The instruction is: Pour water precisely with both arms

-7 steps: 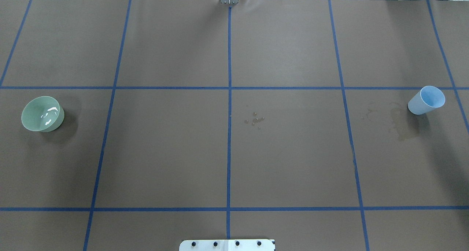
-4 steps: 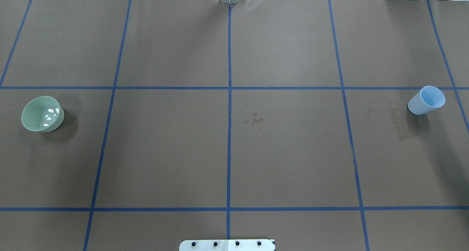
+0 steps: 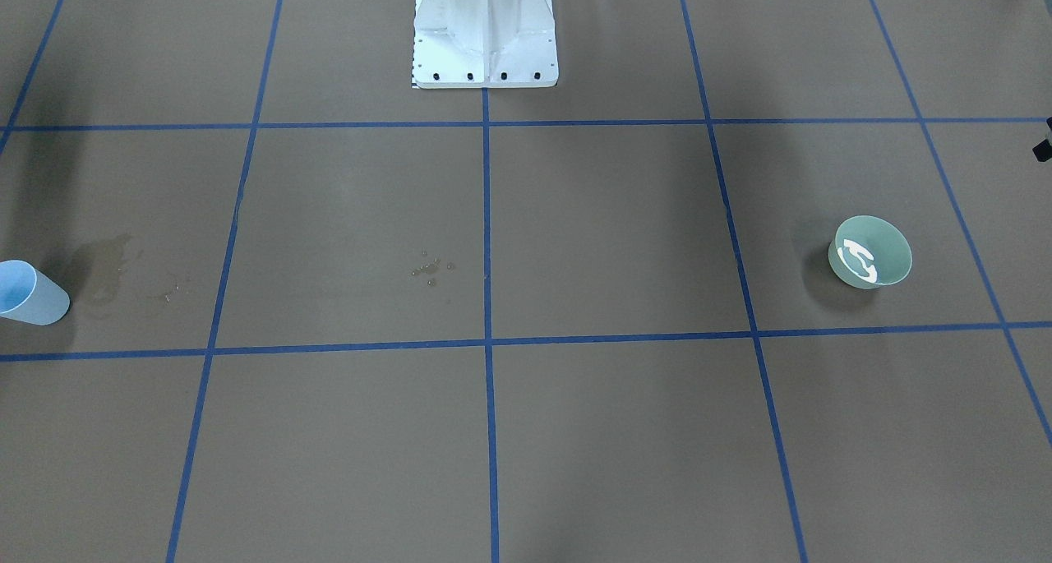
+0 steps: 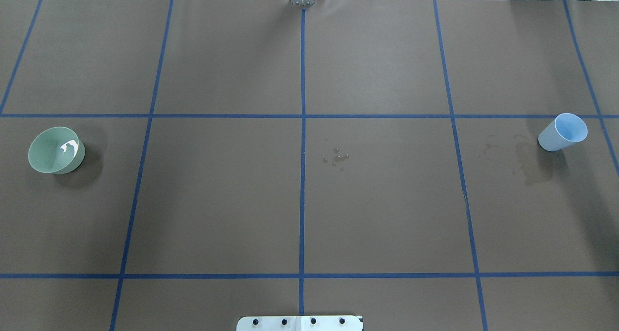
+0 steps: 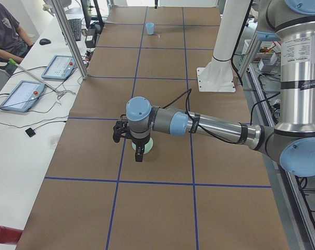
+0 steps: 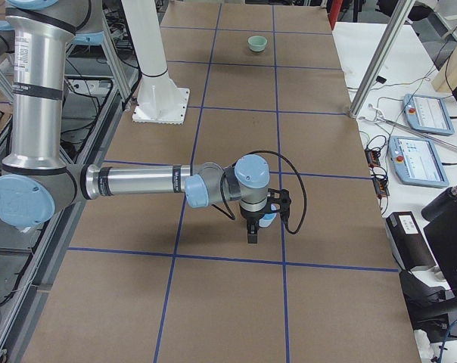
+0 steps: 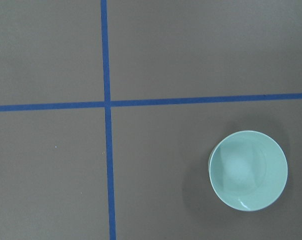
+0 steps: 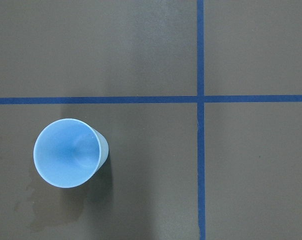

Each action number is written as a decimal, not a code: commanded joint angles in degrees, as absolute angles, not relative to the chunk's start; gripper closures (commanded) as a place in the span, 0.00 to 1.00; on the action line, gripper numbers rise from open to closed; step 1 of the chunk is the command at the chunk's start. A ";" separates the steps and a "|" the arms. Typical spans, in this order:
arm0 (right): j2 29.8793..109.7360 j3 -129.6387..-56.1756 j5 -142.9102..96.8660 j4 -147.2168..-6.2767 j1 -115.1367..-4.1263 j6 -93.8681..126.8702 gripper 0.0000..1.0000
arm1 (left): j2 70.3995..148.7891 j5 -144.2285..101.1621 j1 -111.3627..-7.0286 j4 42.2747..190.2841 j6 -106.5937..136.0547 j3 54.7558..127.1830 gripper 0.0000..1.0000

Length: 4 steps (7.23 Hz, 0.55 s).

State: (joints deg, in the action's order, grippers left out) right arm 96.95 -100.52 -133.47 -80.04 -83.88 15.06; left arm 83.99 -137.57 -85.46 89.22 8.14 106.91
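A pale green bowl (image 4: 55, 151) stands upright at the table's left, also in the front view (image 3: 873, 252) and the left wrist view (image 7: 248, 170). The water (image 4: 69, 147) shows as white glints inside it (image 3: 859, 260). A light blue cup (image 4: 562, 132) stands upright at the right, empty-looking in the right wrist view (image 8: 68, 152). My left gripper (image 5: 139, 153) hangs above the bowl and shows in the exterior left view and at the front view's right edge. My right gripper (image 6: 253, 233) hangs over the cup (image 6: 266, 220) and shows in the exterior right view and at the exterior left view's top edge. Both are open.
Small water drops (image 4: 337, 158) lie just right of the centre line. A wet stain (image 4: 529, 164) marks the brown paper beside the cup. The white pedestal (image 3: 485, 33) stands at the robot's edge. Blue tape lines grid the table. Tablets lie beyond the far edge (image 5: 58, 66).
The white glints in the green bowl have changed shape and shrunk to one patch. The bowl, the cup and the drops have not moved.
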 commanded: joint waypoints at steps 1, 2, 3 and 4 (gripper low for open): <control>96.94 -100.20 -132.10 -80.16 -84.02 15.21 0.01 | 81.84 -137.37 -85.52 89.30 8.09 106.79 0.00; 96.25 -101.07 -132.01 -80.59 -84.20 15.47 0.01 | 80.87 -137.29 -85.60 89.12 8.09 108.79 0.00; 95.63 -99.07 -132.01 -80.94 -84.20 15.29 0.01 | 80.86 -136.42 -85.52 89.30 8.00 108.81 0.00; 95.80 -98.79 -132.10 -81.03 -84.11 14.77 0.01 | 79.82 -133.97 -85.69 89.30 7.91 109.33 0.00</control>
State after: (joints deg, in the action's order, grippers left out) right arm 95.96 -99.60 -132.06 -80.78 -84.14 15.22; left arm 80.84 -136.21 -85.57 89.25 8.01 108.66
